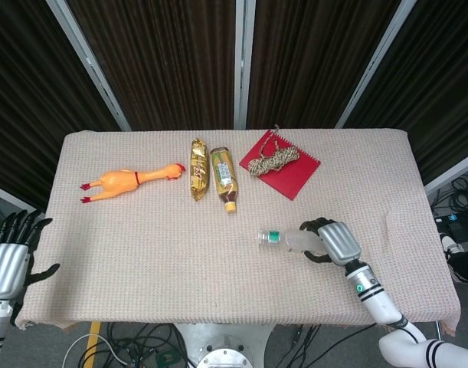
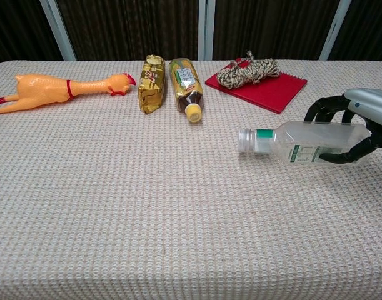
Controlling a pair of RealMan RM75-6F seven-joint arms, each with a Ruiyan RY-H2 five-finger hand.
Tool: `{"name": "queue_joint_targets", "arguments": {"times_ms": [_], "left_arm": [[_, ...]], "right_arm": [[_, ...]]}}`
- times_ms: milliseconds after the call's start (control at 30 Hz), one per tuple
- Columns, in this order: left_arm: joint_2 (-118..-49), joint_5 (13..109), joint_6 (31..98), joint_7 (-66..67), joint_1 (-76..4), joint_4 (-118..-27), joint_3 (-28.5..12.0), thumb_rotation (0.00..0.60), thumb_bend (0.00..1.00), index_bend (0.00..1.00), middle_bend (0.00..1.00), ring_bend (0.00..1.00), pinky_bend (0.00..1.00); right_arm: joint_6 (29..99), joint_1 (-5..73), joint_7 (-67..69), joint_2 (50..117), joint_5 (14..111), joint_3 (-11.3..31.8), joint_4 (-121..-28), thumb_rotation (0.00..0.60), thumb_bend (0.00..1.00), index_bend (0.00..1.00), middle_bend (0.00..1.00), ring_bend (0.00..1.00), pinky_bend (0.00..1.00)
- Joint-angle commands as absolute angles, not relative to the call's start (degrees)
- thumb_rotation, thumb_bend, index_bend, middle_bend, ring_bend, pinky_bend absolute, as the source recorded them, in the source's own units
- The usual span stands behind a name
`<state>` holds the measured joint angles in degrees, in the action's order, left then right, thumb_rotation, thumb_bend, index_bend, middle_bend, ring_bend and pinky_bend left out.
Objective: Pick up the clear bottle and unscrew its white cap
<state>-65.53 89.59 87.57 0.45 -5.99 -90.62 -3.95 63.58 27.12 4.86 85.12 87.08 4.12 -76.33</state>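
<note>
The clear bottle [image 2: 303, 142] lies on its side with its white cap [image 2: 246, 140] pointing left, a green band just behind the cap. It also shows in the head view as the clear bottle [image 1: 289, 240]. My right hand [image 2: 359, 125] grips the bottle's base end, fingers curled behind the far side and thumb across the near side, and the bottle sits slightly raised off the cloth. The same right hand [image 1: 335, 241] shows at the table's front right. My left hand [image 1: 8, 264] hangs beyond the table's front left corner with fingers spread, holding nothing.
A rubber chicken [image 1: 130, 181], a gold snack packet [image 1: 198, 168] and a brown drink bottle [image 1: 224, 179] lie across the back of the cloth-covered table [image 1: 142, 253]. A red notebook [image 1: 286, 170] with a rope coil [image 1: 273, 160] sits at the back right.
</note>
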Motion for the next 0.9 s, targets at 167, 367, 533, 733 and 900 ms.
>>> {"name": "queue_joint_targets", "arguments": {"times_ms": [167,367,533,733,900], "left_arm": [[-65.0,94.3,84.8,-3.6,-12.3,-92.9,-6.7,0.6,0.0,0.19,0.07,0.0,0.05],[-66.1,97.6,81.4,-4.9,-17.3,-95.8,-7.4,0.6,0.0,0.19,0.07,0.0,0.05],[-68.0,99.3,79.0,-5.3,-20.9,-97.1,-7.7,0.6,0.0,0.19,0.07,0.0,0.05],[-71.4,100.0,77.8,-6.1,-24.3,-97.8,-8.5,0.6,0.0,0.19,0.07,0.0,0.05],[-74.6,99.8,76.7,-7.6,-27.0,-97.5,-9.3,0.6,0.0,0.19,0.07,0.0,0.05]], "right_arm": [[67.9,30.0,18.7,87.3,93.1,4.9,-76.0,0.6,0.26,0.45,0.48,0.32,0.48],[69.4,33.3,24.7,91.4,95.0,6.5,-74.7,0.6,0.3,0.45,0.48,0.32,0.48],[69.5,35.6,28.2,94.0,95.5,7.2,-73.9,0.6,0.31,0.45,0.48,0.32,0.48],[69.5,37.2,30.8,95.6,95.1,7.6,-73.4,0.6,0.33,0.45,0.48,0.32,0.48],[70.0,37.9,30.6,96.0,94.9,7.7,-74.3,0.6,0.33,0.45,0.48,0.32,0.48]]}}
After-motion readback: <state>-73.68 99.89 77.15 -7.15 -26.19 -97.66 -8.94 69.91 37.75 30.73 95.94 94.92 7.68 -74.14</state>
